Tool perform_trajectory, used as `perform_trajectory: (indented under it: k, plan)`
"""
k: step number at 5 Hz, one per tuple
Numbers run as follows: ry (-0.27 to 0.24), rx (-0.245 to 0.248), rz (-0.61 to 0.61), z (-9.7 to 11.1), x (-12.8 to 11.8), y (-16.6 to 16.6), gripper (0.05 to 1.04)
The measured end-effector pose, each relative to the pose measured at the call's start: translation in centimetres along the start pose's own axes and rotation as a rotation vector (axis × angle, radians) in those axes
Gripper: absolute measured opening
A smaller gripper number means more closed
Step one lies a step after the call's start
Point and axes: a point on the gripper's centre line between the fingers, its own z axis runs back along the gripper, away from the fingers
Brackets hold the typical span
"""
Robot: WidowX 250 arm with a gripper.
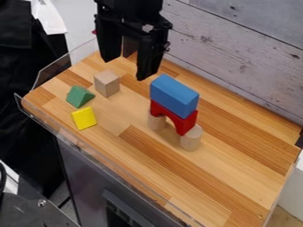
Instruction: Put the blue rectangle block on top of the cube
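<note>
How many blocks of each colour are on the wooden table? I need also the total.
Blue block: 1
Red arch: 1
Green triangular block: 1
Yellow block: 1
Plain wood, cube and two cylinders: 3
Total: 7

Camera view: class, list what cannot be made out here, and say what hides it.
Camera view: underside of the blue rectangular block, hidden by the red arch.
Camera view: part of the nearer wooden cylinder's top, covered by the arch.
Camera view: the robot arm's upper part, cut off by the top edge.
</note>
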Motion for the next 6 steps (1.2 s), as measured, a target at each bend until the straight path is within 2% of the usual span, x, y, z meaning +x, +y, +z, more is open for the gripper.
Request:
perform_trajectory:
  k: [1,2,4,5,6]
  plan:
    - [0.026,-0.005,0.004,-0.6,-0.2,0.0,0.999]
    - [-0.011,-0.096,0.173,-1.1,0.3,-1.1,0.999]
    - [-0.189,-0.288,0.533,1.6,1.6,-2.2,0.999]
    - [-0.239,-0.299,0.807,1.3,2.6,-2.3,0.999]
    - [-0.272,-0.263,1.048,0.8,3.2,-3.0,0.999]
